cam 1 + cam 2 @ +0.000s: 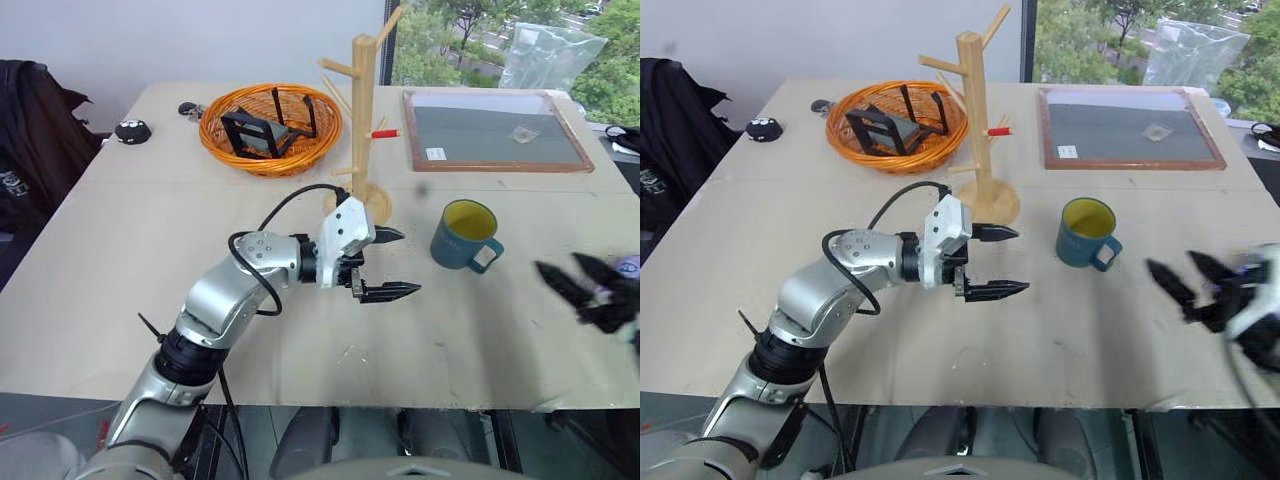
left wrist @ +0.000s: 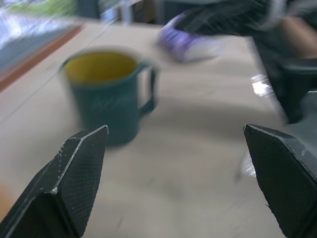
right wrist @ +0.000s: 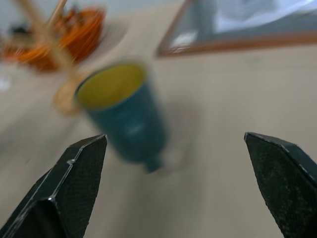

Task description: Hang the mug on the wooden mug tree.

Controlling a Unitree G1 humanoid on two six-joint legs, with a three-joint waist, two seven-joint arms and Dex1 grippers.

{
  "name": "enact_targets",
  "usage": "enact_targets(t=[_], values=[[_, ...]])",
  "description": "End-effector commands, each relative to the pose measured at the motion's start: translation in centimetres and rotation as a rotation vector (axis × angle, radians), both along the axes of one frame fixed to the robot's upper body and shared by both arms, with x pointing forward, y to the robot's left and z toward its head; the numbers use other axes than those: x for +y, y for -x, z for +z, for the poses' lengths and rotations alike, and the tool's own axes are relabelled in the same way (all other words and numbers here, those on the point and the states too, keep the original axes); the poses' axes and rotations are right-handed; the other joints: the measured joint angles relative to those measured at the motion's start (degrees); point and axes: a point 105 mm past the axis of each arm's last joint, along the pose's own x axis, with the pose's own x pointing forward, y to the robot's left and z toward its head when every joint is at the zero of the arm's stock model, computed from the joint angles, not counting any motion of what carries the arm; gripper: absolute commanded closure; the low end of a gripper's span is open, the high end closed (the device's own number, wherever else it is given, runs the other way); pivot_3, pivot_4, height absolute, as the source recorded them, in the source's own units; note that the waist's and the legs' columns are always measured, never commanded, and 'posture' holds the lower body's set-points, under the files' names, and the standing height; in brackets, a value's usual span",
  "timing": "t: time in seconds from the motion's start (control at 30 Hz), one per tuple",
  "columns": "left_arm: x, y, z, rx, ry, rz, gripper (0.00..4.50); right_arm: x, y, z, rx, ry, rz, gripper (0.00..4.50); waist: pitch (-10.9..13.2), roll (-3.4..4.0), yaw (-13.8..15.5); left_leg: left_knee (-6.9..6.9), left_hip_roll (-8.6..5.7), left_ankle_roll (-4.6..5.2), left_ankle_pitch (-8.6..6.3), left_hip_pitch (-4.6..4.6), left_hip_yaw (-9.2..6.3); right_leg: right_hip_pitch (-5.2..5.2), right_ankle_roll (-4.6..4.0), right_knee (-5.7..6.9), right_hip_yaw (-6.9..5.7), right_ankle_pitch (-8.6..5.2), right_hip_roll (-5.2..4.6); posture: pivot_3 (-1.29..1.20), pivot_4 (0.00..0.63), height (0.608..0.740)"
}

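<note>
One mug (image 1: pixel 465 236), upright on the surface (image 1: pixel 150 260), beside the wooden mug tree (image 1: pixel 362 120). Left pincer (image 1: pixel 388 264) released. Right pincer (image 1: pixel 585 290) released.

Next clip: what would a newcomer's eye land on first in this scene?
Probably the small teal-blue ceramic mug with a pale yellow inside, standing upright on the table between two open pincers: the left pincer on one side, the right pincer on the other, neither touching it. Just behind rises the tall light-wood mug tree, its pegs bare, next to an orange wicker basket.
</note>
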Motion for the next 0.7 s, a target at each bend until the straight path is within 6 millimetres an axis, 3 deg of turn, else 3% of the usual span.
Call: enact_targets(t=[0.03,0.27,0.7], values=[[-0.2,0.8,0.3,-0.045,-0.016,0.023,0.00,0.5,-1.1,-1.7,-0.022,0.079,-0.088,0.02,0.02,0.00,0.24,0.00,-0.02,-0.02,0.01,-0.03,-0.02,-0.01,0.00,-0.01,-0.02,0.00,0.00,0.00,0.150,0.740],[0.6,0.7,-0.5,-0.056,-0.058,0.074,0.00,2.5,-2.6,-2.4,-0.058,0.012,-0.219,0.02,0.01,0.03,-0.08,-0.02,-0.06,-0.07,0.04,0.05,0.01,-0.03,-0.01,0.08,0.03,0.00,-0.01,0.00,0.150,0.740],[0.5,0.3,-0.5,-0.108,-0.040,0.091,0.00,2.9,-5.4,-3.3,-0.066,0.084,-0.355,0.02,0.02,0.04,-0.57,-0.03,-0.12,-0.07,0.04,0.06,0.03,-0.04,-0.01,0.09,0.04,0.00,0.00,0.00,0.150,0.740]])
